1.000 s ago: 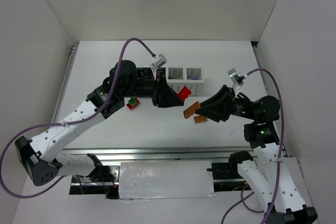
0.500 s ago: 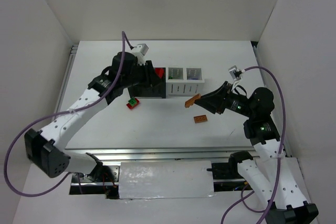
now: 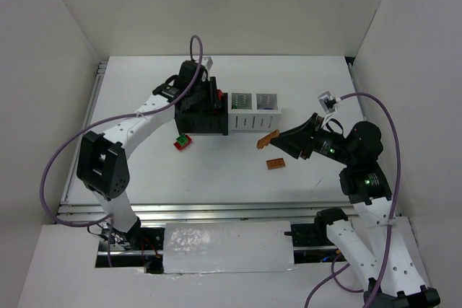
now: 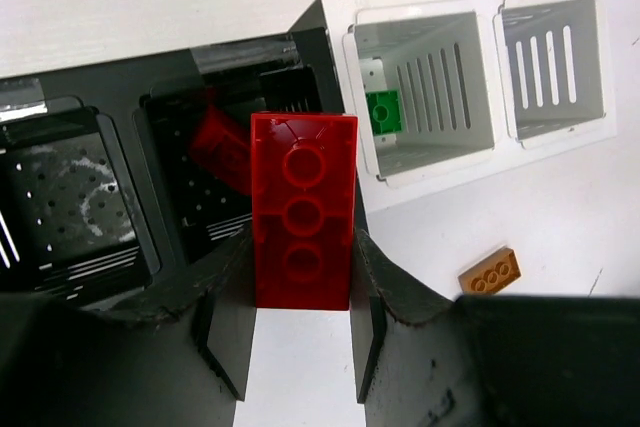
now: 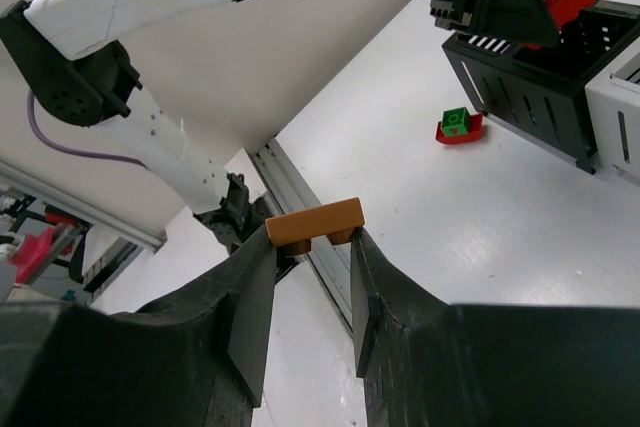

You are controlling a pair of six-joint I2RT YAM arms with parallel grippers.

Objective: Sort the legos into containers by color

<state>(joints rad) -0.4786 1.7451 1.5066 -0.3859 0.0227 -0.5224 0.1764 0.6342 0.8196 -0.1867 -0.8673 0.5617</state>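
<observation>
The left gripper (image 4: 302,282) is shut on a long red brick (image 4: 303,197). One finger presses on each long side of it, and three round holes on the brick face the wrist camera. This brick hangs over a black bin (image 4: 175,212). A second red brick (image 4: 222,147) already lies tilted inside that bin. The other black bin (image 4: 70,197) is joined on at the far end of the row. On the other side comes a white bin (image 4: 430,72) with a green brick (image 4: 383,111) in its corner. Then comes the last white bin (image 4: 555,57), and I cannot see a brick in it. The right gripper (image 5: 308,257) is shut too. It pinches an orange brick (image 5: 315,222) between its finger tips, with the flat side up in the right wrist view. From the top camera, this held brick is just in front of the white bins, apart from them, and it is tilted. A loose orange brick (image 3: 275,164) lies flat on the white table (image 3: 216,178), near the held one and a bit closer to the arms. In front of the black bins, on the left side, sits a little pile (image 3: 183,141). It is a green piece on top of a red piece, and it rests on the table near the bins. The two grippers are well apart, the left one over a black bin and the right one in front of the white bins.
</observation>
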